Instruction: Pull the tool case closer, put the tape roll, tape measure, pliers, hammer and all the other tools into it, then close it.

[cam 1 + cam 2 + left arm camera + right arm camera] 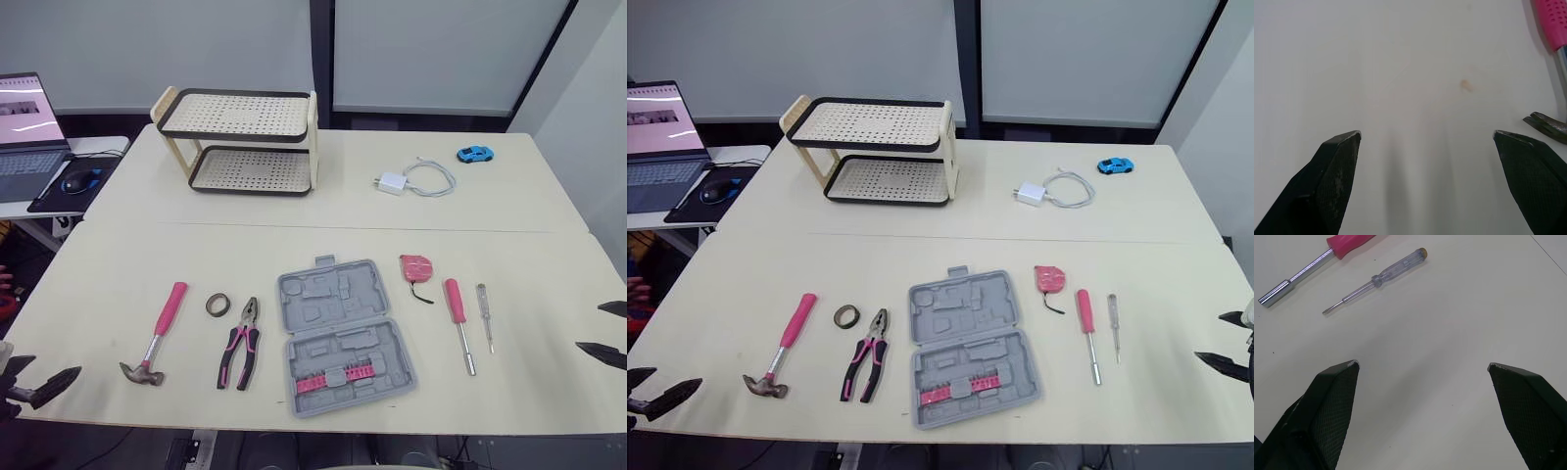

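An open grey tool case [343,338] with pink bits in its near half lies at the front middle of the table. Left of it are the black-and-pink pliers [242,345], a small dark tape roll [218,305] and a pink-handled hammer [159,331]. To its right lie a pink tape measure [415,266], a pink-handled driver [458,318] and a clear screwdriver [484,315]. My left gripper [44,370] hovers open at the front left edge, near the hammer head [1547,125]. At the front right edge my right gripper [591,328] is open and empty, a little short of the screwdriver [1376,279].
A two-tier perforated rack [240,142] stands at the back left of the table. A white charger with cable [411,179] and a blue toy car [475,154] lie at the back right. A laptop [24,127] and mouse [80,179] sit on a side desk to the left.
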Tool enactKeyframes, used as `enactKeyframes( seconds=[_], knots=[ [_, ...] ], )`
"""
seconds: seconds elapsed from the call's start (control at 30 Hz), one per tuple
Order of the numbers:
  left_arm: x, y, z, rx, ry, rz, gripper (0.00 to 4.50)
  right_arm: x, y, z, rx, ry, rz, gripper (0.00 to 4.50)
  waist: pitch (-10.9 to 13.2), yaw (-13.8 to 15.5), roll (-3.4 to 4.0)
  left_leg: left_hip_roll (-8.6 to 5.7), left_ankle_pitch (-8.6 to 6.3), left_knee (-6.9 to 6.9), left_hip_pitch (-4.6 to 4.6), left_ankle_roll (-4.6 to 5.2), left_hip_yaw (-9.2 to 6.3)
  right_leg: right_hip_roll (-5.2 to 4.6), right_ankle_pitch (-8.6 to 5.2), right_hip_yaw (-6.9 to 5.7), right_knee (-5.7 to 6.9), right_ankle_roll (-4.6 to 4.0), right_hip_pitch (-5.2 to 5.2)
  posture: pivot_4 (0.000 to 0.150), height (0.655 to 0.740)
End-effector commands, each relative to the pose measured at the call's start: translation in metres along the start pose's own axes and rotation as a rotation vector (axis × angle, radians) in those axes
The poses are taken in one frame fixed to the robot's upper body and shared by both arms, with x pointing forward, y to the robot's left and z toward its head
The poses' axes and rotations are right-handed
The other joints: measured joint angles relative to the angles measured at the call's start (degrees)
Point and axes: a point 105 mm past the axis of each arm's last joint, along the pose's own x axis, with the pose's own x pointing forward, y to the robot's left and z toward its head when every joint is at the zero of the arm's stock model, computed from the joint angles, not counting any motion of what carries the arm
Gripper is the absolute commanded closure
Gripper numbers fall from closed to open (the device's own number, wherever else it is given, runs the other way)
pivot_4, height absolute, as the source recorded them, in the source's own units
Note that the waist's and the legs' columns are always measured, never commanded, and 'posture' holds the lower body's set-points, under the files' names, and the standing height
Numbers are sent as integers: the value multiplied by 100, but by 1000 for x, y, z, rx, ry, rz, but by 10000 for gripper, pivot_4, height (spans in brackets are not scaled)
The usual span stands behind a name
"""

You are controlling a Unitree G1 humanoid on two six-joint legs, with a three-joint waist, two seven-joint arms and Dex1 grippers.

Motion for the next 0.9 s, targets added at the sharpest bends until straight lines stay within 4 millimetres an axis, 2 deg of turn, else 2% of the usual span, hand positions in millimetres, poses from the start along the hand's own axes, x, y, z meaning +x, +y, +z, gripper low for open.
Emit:
enactKeyframes(
  seconds=[0.03, 0.47, 0.6, 0.67, 0.7, 0.77, 0.9],
  knots=[
    [-6, -1, 10, -6, -51, 6, 0, -8, -6, 10, -33, -43, -46, 154, 0, 1, 0, 0, 0, 0, 0, 0, 0, 0, 0, 0, 0, 0, 0, 1500, 7350],
    [-3, -21, 7, -28, -27, -25, 0, -8, -7, 8, -46, -18, -51, 154, 0, 1, 0, 0, 0, 1, 0, 0, 1, 0, 0, 0, 0, 0, 1, 1500, 7350],
    [0, -36, 12, -29, -42, -72, 0, -3, -9, 14, -18, -39, -78, 154, 0, -2, 0, 0, 0, 1, 0, 0, 1, 0, 0, 1, 0, 0, 1, 1500, 7350],
    [3, -52, 18, -29, -58, -134, 0, 1, -6, 26, -2, -83, -66, 154, 0, -3, -1, 1, 0, 1, 0, 0, 1, 0, 0, 1, 0, -1, 1, 1500, 7350],
    [5, -64, 23, -27, -68, -180, 1841, 4, -2, 35, -4, -113, -51, 9, 0, -3, -1, 1, 0, 1, 0, 0, 1, 0, 0, 2, 0, -1, 1, 1500, 7350],
    [9, -86, 32, -23, -87, -264, 6317, 9, 7, 49, -20, -152, -19, 3965, 0, 4, 0, 1, 0, 1, -1, 0, 0, 0, 0, 2, 0, 0, 3, 1500, 7350],
    [17, -140, 53, 21, -117, -469, 19120, 24, 30, 77, -72, -203, 70, 17136, 0, 20, 0, 1, 0, 4, -2, 0, -2, 0, 1, 1, 0, 0, 5, 1500, 7350]
  ],
)
